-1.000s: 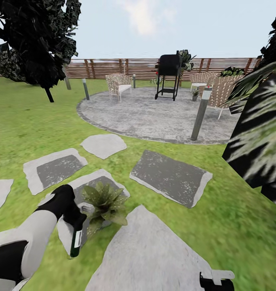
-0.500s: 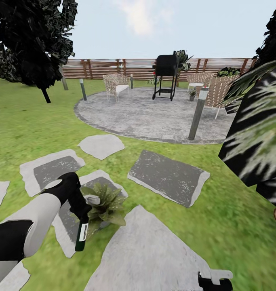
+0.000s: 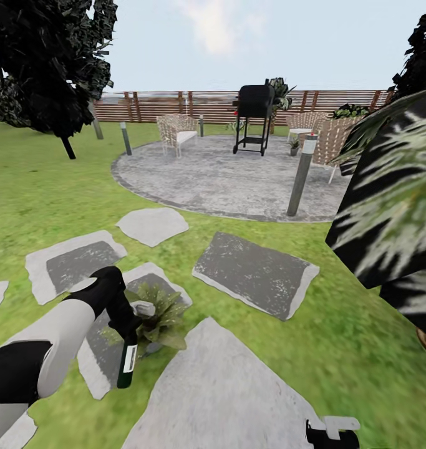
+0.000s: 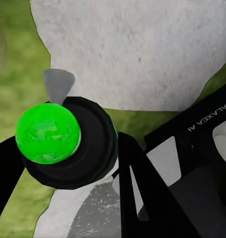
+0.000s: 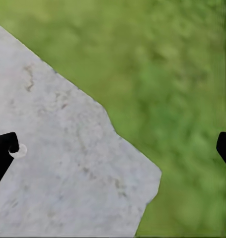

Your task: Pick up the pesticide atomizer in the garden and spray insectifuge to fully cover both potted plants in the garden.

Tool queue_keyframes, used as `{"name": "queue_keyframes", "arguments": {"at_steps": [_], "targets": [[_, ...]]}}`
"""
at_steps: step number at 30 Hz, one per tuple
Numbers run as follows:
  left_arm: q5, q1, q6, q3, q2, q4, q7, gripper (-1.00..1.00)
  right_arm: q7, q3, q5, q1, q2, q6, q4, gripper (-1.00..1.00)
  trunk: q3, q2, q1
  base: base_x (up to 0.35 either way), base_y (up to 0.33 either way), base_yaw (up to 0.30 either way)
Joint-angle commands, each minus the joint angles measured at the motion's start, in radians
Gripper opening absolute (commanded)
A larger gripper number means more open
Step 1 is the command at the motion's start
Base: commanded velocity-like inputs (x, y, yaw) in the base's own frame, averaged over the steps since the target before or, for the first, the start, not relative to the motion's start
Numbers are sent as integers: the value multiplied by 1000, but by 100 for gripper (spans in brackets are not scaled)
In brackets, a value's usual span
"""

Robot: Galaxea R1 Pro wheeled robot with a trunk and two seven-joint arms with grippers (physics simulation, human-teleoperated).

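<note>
**A:** Where do you have the pesticide atomizer (image 3: 126, 360) right now?

**B:** Your left gripper (image 3: 126, 330) has its jaws pinching it near the top, and the bottle hangs neck-up with its white label facing you. It sits just beside the potted plant (image 3: 155, 312), on the side nearer you, over a pale stepping stone (image 3: 91, 362). In the left wrist view you look down on the atomizer's head (image 4: 68, 141), its green dot uppermost, with the black fingers (image 4: 142, 188) close against either side.

**A:** And your other arm?

**B:** Your right gripper (image 3: 332, 433) is low at the near edge of the head view, well apart from the plant. In the right wrist view its jaws are spread wide, one fingertip (image 5: 3, 151) over a large pale slab (image 5: 58, 168) and the other over lawn (image 5: 182, 74).

**A:** What crowds you around that plant?

**B:** The plant stands on a stepping stone with a dark centre (image 3: 156, 287); the large slab (image 3: 219, 393) lies just beside it toward your right arm. Beyond the plant come more stepping stones (image 3: 256, 274), then the round stone patio (image 3: 225, 178) with a grey bollard lamp (image 3: 300, 174) at its near rim, wicker chairs (image 3: 175, 131) and a black grill (image 3: 253, 115), all backed by the slatted fence (image 3: 156, 106). Blurred striped leaves (image 3: 387, 212) hang close to your head camera and hide the ground far off to the plant's right. A dark tree (image 3: 50, 62) stands well away on the plant's left.
</note>
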Motion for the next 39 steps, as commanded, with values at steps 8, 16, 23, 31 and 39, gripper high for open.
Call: {"name": "queue_keyframes", "arguments": {"at_steps": [8,16,23,31,39], "targets": [[-5,103,6,7,7,-16,4,-100,-3,-7,11,-1,0,-2,2,100,-1,0,0,-192,-138,0],[4,186,12,11,1,-109,61,-100,-3,-7,11,-1,0,-2,2,100,-1,0,0,-10,-4,0],[8,187,18,140,-27,-124,219,-100,-3,-7,11,-1,0,-2,2,100,-1,0,0,0,0,0],[41,242,18,222,-62,-125,312,-100,-3,-7,12,-1,0,-2,3,100,-1,0,0,0,0,0],[263,308,5,228,-111,-125,637,-100,-2,-7,12,-1,0,-2,3,100,-1,0,0,0,0,0]]}}
